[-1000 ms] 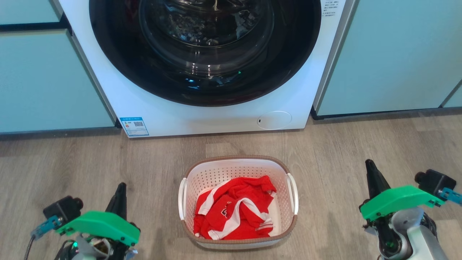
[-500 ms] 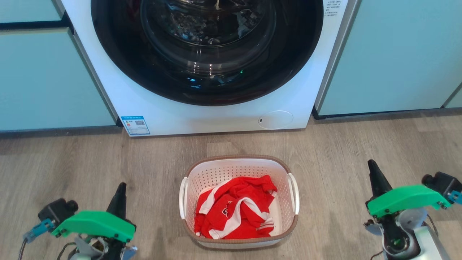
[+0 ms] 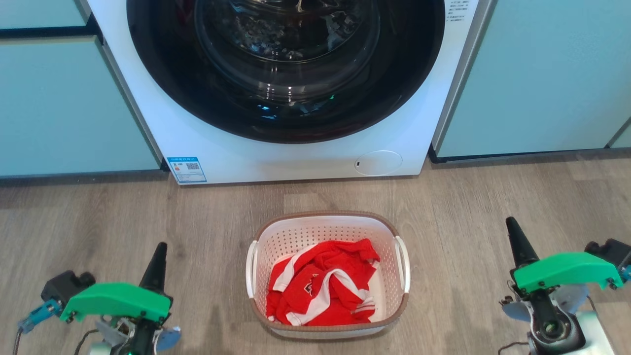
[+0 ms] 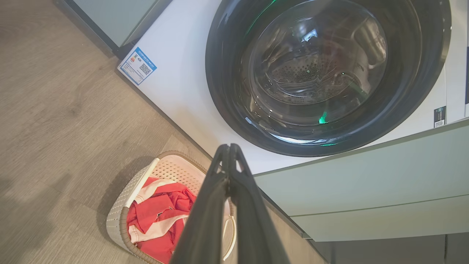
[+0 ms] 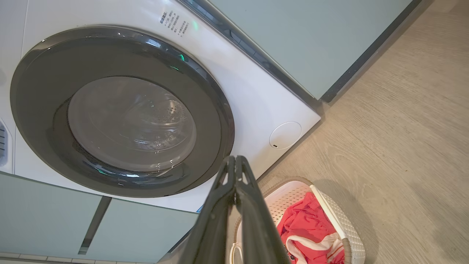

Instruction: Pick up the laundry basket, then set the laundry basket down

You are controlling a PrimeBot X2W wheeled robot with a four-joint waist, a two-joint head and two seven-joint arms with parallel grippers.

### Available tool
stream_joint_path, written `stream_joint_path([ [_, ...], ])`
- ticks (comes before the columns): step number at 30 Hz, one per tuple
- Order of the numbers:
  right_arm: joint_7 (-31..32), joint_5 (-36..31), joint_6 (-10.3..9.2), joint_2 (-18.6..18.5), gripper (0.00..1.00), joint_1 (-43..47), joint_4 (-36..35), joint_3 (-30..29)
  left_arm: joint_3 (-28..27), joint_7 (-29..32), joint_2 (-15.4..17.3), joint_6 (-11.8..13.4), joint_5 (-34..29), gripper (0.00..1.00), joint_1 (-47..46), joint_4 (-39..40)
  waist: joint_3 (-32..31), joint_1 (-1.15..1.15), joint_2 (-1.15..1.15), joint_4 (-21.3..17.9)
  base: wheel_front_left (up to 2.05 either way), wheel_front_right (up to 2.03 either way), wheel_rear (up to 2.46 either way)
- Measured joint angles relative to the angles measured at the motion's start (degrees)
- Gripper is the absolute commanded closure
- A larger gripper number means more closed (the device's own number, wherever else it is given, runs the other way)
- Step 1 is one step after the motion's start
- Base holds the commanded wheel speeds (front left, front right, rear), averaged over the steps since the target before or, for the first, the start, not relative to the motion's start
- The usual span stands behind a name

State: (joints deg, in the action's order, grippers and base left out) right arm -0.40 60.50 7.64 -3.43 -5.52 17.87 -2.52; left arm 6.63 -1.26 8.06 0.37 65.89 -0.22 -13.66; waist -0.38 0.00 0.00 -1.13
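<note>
1. Head view: the laundry basket (image 3: pixel 305 236) stands on the wooden floor (image 3: pixel 148 217), just in front of the washing machine (image 3: pixel 296 165). Its whole brown rim and both side handles show, and a red and white shirt (image 3: pixel 320 288) lies crumpled inside.
2. Same view: the left end effector (image 3: pixel 158 251) and right end effector (image 3: pixel 515 236) flank the basket, each well apart from it. Both have their fingers pressed together and hold nothing.
3. Left wrist view: that arm's closed fingers (image 4: pixel 205 220) hide part of the basket. The drum (image 4: pixel 293 73) and its holes show through the door glass.
4. Right wrist view: the machine's whole round door (image 5: pixel 121 110) shows, whereas the head view crops it at the top. The basket's near end is cut off at the bottom edge.
</note>
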Motion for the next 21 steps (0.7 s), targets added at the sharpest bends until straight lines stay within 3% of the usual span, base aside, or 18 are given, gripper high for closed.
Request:
stream_joint_path([
  [21,2.9,14.1,-0.01,0.3,1.0,0.0,-0.5,-2.3,-4.4,3.2,-2.4,-3.4,12.0,1.0,-1.3,-0.7,0.3,0.0,0.0,0.5,0.0,0.0,0.0],
])
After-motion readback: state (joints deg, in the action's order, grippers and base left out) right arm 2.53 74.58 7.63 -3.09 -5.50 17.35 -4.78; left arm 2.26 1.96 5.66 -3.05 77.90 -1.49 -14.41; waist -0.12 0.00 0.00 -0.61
